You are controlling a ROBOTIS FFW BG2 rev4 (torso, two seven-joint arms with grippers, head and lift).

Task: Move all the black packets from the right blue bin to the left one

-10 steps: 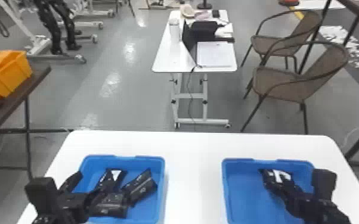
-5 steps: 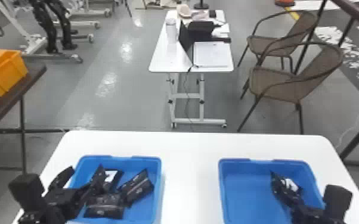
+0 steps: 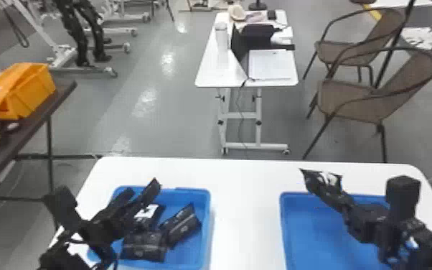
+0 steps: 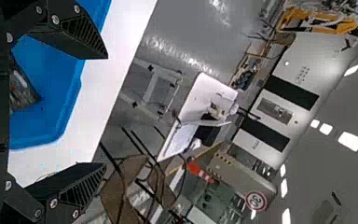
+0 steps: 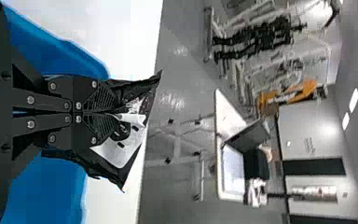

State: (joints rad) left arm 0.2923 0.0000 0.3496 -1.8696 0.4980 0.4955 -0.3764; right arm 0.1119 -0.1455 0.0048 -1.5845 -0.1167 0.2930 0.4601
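Head view: right gripper (image 3: 341, 201) holds a black packet (image 3: 321, 182) above the far rim of the right blue bin (image 3: 284, 229). The left gripper (image 3: 142, 192) hangs over the left blue bin (image 3: 207, 229), where more black packets (image 3: 181, 225) lie. White tabletop (image 3: 244, 215) runs between the bins, giving a lane from inner rim to inner rim.

Left wrist view: jaws wide, nothing between the tips; bin rim and table edge beyond.

Right wrist view: jaws closed on the packet, its corners spreading past both fingers (image 5: 103, 100), reaching across the table's edge as seen here.
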